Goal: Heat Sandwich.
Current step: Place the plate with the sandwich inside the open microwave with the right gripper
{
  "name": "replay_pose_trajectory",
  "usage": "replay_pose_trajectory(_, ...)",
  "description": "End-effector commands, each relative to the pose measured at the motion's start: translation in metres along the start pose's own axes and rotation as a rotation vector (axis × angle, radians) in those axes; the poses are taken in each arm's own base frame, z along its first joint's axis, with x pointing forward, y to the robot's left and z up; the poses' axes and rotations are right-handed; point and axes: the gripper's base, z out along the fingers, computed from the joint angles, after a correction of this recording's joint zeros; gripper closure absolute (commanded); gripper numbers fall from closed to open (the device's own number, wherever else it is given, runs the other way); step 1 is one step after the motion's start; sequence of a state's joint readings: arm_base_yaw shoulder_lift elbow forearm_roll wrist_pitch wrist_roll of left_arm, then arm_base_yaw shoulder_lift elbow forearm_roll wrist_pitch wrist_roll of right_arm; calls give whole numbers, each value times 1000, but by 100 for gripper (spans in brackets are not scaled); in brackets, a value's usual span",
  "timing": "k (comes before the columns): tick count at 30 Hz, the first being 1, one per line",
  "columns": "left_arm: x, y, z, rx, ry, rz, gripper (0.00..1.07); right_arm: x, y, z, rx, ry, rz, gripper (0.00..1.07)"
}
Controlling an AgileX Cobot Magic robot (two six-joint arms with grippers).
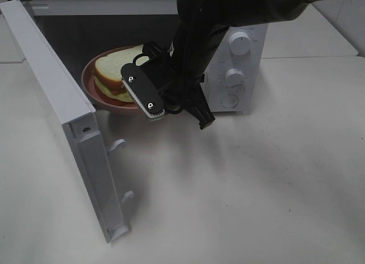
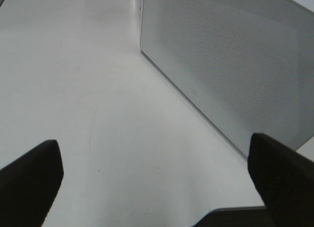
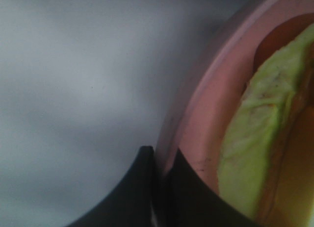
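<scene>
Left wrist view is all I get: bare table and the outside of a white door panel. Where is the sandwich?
Observer: The sandwich sits on a pink plate at the opening of the microwave.
Operator: Is anything gripping it?
Observer: The right end effector is shut on the plate's rim, not on the bread.
Operator: Is the door clear of that arm?
Observer: The door stands wide open on the left of the high view, apart from the right arm.

right claw [image 1: 142, 96] apparently pinching pink plate [image 1: 88, 77] rim; sandwich [image 1: 112, 70] in open microwave [image 1: 246, 76]
</scene>
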State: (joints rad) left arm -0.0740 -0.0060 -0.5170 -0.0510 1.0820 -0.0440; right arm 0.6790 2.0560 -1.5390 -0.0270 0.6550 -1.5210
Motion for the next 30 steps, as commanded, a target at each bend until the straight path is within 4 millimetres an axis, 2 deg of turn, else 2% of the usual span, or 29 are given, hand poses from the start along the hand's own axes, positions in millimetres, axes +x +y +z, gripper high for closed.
replay_pose_trajectory(1,0,0,-2,4,-29,4,10,2,-10,-2,37,6,23,105)
replay_pose_trajectory(30,0,0,-2,4,-29,4,10,6,-73,46,143,61,228,104)
